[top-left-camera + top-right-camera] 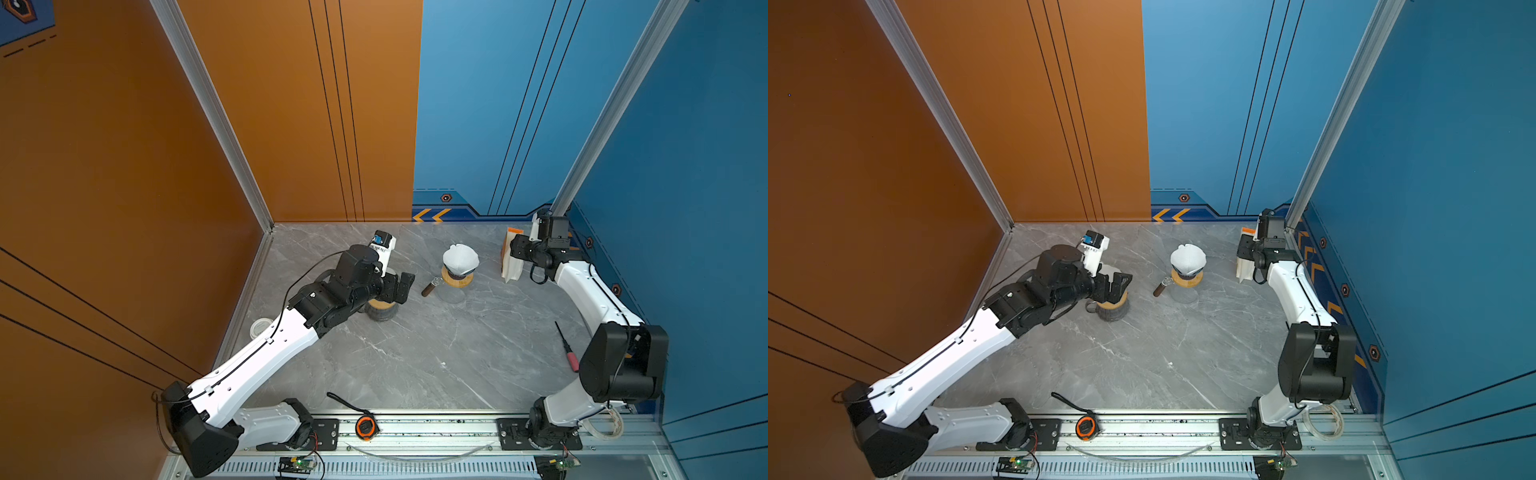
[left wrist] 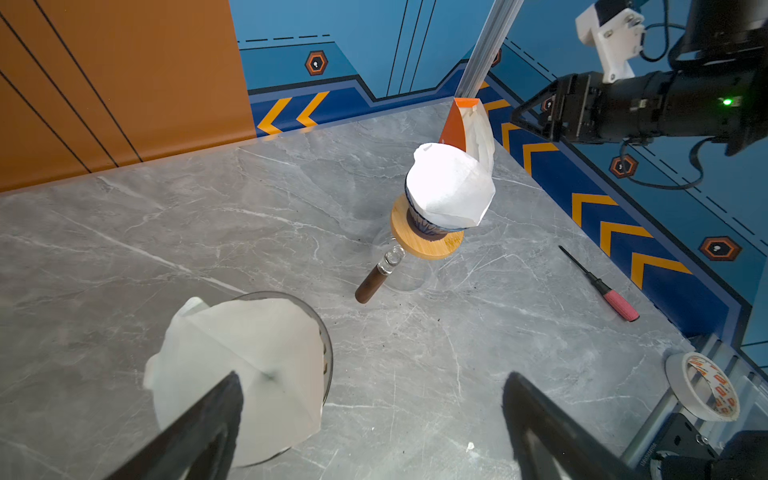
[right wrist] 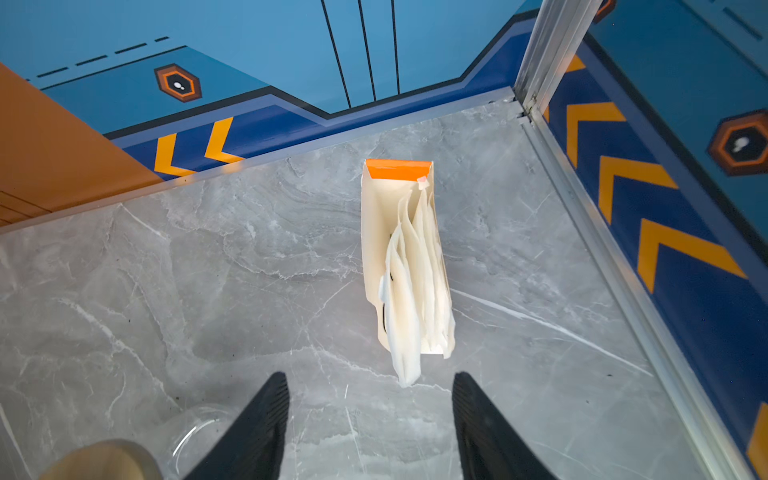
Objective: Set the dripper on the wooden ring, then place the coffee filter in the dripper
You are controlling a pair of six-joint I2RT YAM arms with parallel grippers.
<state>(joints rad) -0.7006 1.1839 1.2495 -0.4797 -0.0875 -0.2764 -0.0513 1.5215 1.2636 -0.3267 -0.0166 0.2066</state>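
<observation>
My marble table (image 1: pixel 415 353) lay beneath both arms. My left gripper (image 2: pixel 372 376) stood spread wide and empty, just above a glass dripper (image 2: pixel 329 359) with a paper filter (image 2: pixel 249 357) seated inside. My right gripper (image 3: pixel 370 376) was spread too, pinching nothing, close before the orange-topped filter box (image 3: pixel 399 249) near the back right corner, its sheets fanned out. Mid-table, the coffee filter (image 2: pixel 451 187) sat puffed up in the dark dripper (image 2: pixel 417 218), on a wooden collar (image 2: pixel 419 245) over a glass carafe (image 2: pixel 411 276). A red-handled screwdriver (image 2: pixel 615 303) lay near the right wall.
</observation>
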